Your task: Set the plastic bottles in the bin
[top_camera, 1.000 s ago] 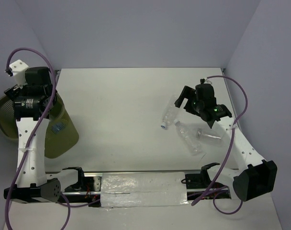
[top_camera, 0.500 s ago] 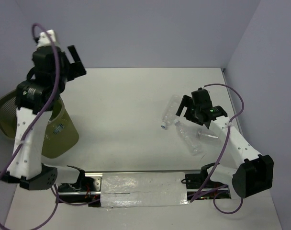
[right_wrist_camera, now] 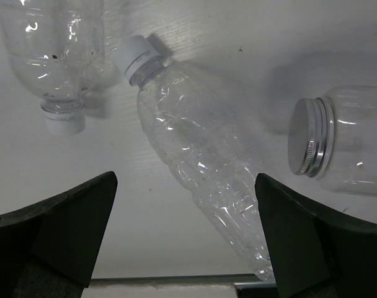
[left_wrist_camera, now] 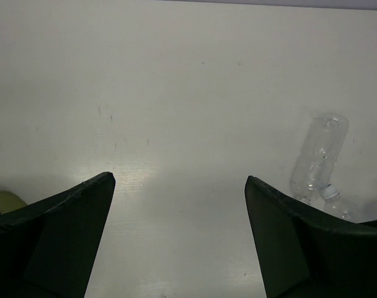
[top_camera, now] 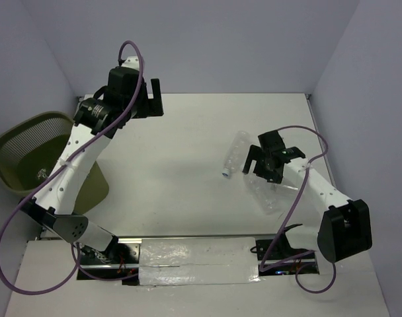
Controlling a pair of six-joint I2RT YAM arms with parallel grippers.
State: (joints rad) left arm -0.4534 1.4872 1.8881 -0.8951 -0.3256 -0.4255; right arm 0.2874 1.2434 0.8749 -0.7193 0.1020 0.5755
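Top camera sits high at the near edge, looking down over the whole table (top_camera: 188, 152). Left wrist camera looks rightward from the far left, well above it. Right wrist camera hangs close on the right. All three share one clear bottle (top_camera: 235, 152).

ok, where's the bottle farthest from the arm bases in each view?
Top external: far bottle, right of centre, cap pointing toward the near edge.
Left wrist: far bottle, right side, mid-height, cap end down.
Right wrist: far bottle, top-left corner, cap end down.
Shared landmark: the second bottle, lying beside the far bottle's cap end in every view.
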